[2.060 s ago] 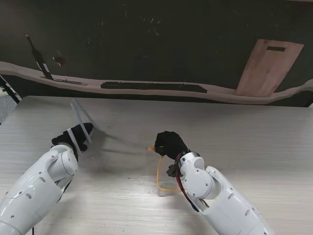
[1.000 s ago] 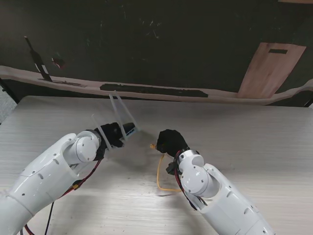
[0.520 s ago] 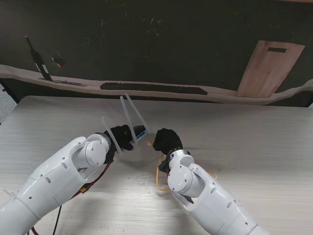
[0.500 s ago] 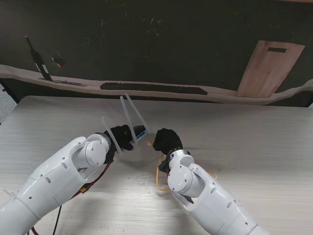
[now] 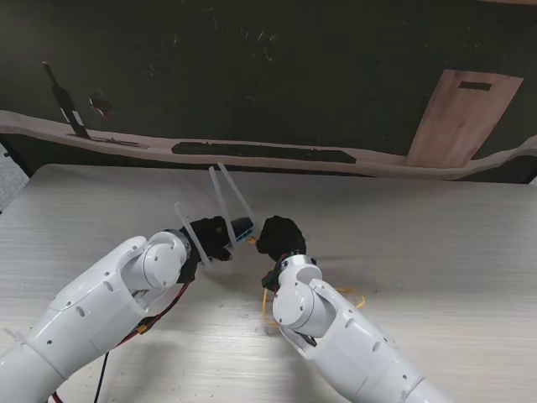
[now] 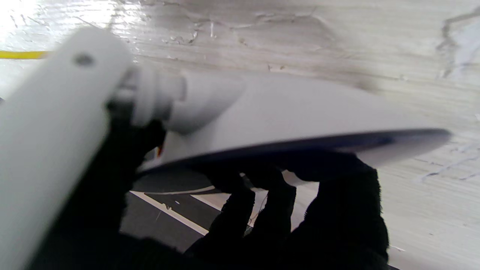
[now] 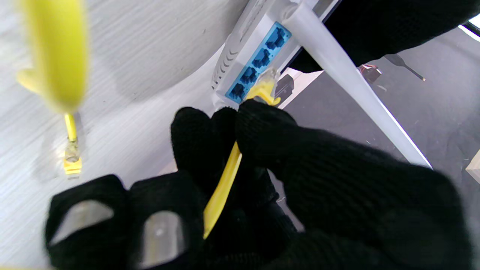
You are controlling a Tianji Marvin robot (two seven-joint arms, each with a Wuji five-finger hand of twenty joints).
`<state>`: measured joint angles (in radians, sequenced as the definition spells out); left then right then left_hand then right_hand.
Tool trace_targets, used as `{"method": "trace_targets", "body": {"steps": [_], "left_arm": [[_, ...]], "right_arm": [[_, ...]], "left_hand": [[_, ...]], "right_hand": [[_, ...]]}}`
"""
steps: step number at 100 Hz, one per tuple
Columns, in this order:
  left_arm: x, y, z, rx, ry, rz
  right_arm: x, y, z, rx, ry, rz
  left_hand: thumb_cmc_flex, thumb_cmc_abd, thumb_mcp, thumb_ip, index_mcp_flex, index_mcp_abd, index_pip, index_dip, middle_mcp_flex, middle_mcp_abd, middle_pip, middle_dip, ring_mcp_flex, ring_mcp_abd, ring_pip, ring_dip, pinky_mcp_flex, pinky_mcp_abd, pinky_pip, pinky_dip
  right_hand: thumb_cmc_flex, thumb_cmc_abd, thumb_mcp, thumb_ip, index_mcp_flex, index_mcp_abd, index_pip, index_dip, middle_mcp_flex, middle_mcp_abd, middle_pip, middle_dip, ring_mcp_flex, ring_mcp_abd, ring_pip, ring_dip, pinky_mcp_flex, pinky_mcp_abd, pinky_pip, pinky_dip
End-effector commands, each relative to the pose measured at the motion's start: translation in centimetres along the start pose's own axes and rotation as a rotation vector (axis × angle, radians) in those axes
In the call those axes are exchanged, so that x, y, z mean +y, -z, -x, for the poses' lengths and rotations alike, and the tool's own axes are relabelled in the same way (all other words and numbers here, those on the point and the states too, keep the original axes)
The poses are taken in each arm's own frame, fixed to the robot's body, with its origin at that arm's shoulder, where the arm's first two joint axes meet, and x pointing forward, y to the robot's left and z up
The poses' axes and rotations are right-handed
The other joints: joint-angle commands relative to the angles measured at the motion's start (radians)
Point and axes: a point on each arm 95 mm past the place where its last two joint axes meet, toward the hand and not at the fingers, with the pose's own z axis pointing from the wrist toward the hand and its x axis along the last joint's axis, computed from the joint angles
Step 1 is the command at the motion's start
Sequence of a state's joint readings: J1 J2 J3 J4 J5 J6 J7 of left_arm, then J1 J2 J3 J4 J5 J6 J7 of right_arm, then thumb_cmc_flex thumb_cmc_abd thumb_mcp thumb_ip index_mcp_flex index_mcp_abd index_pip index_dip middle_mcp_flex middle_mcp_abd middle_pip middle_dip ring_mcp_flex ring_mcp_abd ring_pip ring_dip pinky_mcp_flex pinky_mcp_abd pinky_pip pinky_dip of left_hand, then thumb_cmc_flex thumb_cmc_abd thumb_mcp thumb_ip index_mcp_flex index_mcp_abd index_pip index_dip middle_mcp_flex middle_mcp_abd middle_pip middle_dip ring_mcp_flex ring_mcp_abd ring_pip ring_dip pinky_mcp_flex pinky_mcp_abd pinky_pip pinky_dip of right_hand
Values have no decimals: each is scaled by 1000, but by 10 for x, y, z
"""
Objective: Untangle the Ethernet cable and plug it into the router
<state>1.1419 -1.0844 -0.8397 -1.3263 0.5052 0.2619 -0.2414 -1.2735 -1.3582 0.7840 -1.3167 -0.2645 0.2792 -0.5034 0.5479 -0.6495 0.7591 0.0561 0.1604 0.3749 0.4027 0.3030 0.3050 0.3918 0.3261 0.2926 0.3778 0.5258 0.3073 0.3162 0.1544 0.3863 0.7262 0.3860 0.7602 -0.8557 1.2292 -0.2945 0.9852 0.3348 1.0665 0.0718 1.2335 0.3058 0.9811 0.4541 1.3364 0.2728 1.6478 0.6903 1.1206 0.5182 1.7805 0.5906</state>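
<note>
Yellow Ethernet cable pinched in right hand, plug at router ports.

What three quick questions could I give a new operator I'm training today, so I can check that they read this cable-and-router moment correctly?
1. True or false: the router rests flat on the table.
2. Which robot hand pinches the yellow Ethernet cable? A) left robot hand B) right robot hand
3. Fill in: the plug sits at the row of ____ coloured ports.

Key
1. False; the left robot hand holds it off the table.
2. B
3. Blue; whether the plug is seated cannot be told. The cable's other plug lies on the table.
</note>
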Motion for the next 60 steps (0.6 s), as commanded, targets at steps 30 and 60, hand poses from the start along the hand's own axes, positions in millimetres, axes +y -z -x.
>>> {"method": "trace_targets", "body": {"steps": [30, 60], "left_arm": [[34, 0, 2, -23, 9, 107], [38, 1, -1, -32, -8, 112]], "right_arm": [[-4, 1, -1, 3, 38, -1], [0, -4, 0, -21, 88, -13]], "left_hand": [[364, 177, 179, 90, 130, -97, 204, 71, 136, -105, 201, 97, 100, -210, 300, 94, 51, -191, 263, 109], [343, 188, 158, 75, 132, -92, 199, 69, 135, -98, 200, 96, 94, -198, 303, 96, 42, -183, 269, 113]], "right_hand": [[63, -2, 34, -4, 64, 126, 56, -1, 196, 218, 162, 38, -28, -200, 103, 43, 36, -25, 118, 53], [73, -6, 28, -8, 73, 144, 56, 1, 214, 222, 170, 43, -29, -205, 119, 53, 40, -39, 140, 68]]}}
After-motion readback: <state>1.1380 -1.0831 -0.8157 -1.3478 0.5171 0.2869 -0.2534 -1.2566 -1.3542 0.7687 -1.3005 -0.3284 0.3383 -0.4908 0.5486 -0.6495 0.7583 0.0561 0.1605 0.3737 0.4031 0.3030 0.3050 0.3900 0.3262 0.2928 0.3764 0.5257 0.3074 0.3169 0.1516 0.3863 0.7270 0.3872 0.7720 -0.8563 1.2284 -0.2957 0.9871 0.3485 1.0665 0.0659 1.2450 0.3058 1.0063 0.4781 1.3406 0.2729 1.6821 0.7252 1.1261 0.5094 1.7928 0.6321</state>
